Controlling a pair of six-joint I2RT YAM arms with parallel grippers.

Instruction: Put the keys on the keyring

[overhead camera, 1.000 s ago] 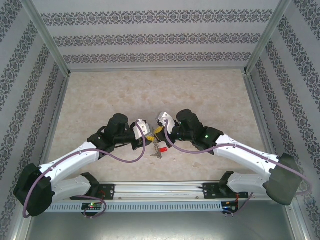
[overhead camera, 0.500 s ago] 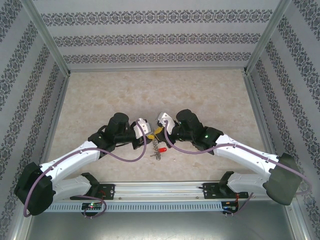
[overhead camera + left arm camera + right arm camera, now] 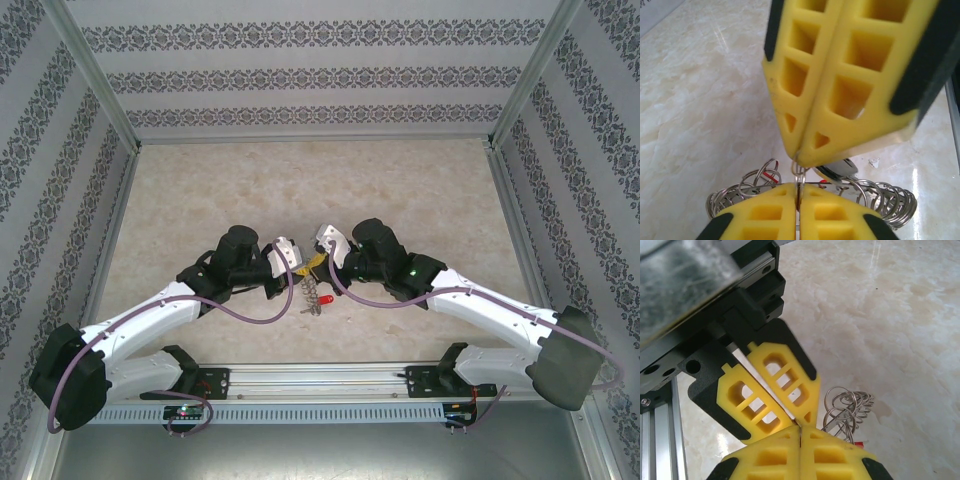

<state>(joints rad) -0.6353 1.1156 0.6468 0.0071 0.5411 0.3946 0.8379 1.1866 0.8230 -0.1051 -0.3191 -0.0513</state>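
A wire loop of the keyring [image 3: 886, 201] is pinched by the pressed-together left gripper [image 3: 798, 189] and right gripper [image 3: 801, 159], met tip to tip over the bench [image 3: 695, 110].

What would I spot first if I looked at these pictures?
Two yellow-fingered grippers meet tip to tip over the pale marble-look table: the left gripper and the right gripper, both shut. Between them they seem to pinch a thin loop of the silvery wire-loop keyring, bunched just beneath. A tiny red-headed key shows beside it.
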